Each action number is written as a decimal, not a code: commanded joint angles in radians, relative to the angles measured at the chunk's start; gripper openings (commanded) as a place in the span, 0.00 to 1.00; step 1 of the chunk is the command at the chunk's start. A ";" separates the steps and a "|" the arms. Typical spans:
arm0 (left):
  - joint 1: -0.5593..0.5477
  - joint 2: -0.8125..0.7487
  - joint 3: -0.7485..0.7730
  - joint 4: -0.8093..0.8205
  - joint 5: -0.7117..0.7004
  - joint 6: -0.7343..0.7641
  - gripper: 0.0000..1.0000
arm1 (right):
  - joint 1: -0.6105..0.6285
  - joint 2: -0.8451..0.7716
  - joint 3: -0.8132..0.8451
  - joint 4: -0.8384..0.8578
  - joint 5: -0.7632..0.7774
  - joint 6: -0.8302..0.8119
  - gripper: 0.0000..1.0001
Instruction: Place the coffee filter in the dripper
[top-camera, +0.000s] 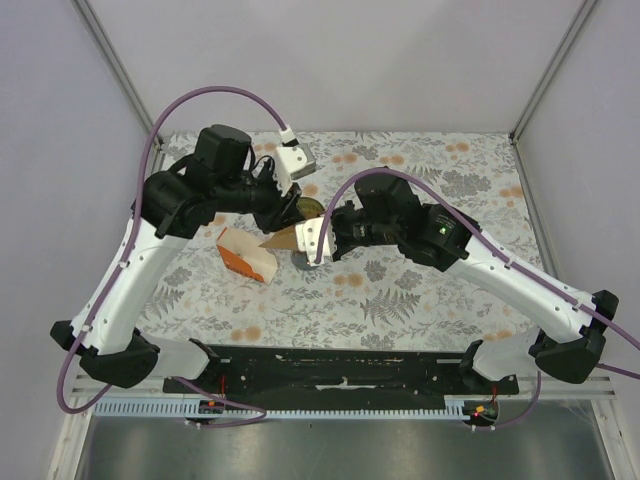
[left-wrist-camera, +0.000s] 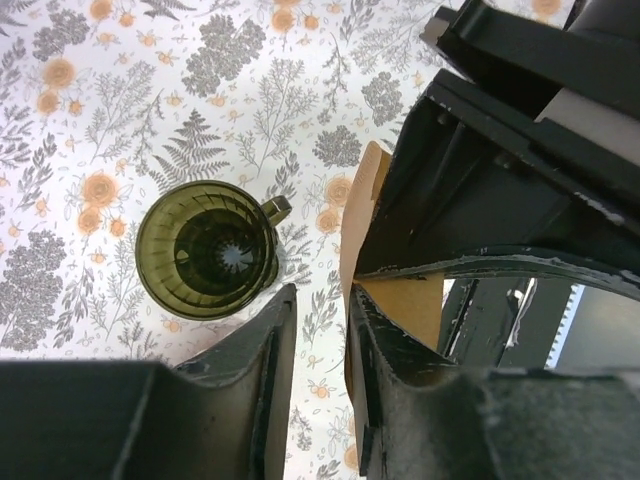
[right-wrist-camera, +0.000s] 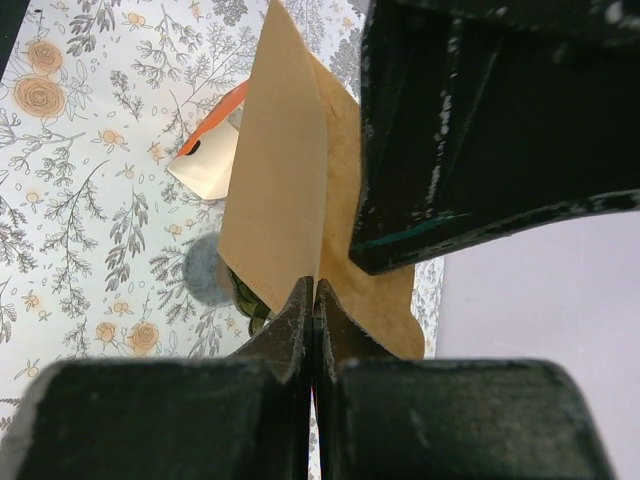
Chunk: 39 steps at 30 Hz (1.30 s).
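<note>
From its near edge the counter (top-camera: 400, 300) is lying open as a broad band of flowered surface, reaching up to the working group at centre. There the orange and white carton (top-camera: 245, 257) is lying nearest, on the left, just beside the coffee filter (top-camera: 282, 239). The filter is being held off the counter, not in the dripper. The right claw (right-wrist-camera: 315, 290) is pinching the filter's lower edge, its fingers pressed together on the paper. In the right wrist view the straight folded edge is rising upright from the grip, and a second layer is spreading behind it. The left claw (left-wrist-camera: 320, 297) is standing narrowly parted, counter pattern showing through the gap. A filter edge is running along the inner face of one finger, but contact there cannot be judged. Just beyond, the dripper (left-wrist-camera: 205, 250) is standing upright with its mouth open upward. Its small handle (left-wrist-camera: 278, 208) is turned toward the filter's side but apart from it, and flowered counter is showing around its rim. Farther off, the patterned surface is running open to the far edge at both corners.
</note>
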 joint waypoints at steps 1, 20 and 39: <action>-0.012 0.000 -0.034 -0.010 0.039 0.049 0.39 | 0.004 -0.001 0.048 0.008 -0.022 0.005 0.00; -0.012 -0.068 -0.025 0.130 -0.359 0.039 0.02 | 0.004 -0.026 0.010 0.127 -0.019 0.109 0.37; -0.118 -0.398 -0.582 1.075 -0.794 0.411 0.02 | -0.126 0.090 -0.076 0.972 0.173 1.659 0.98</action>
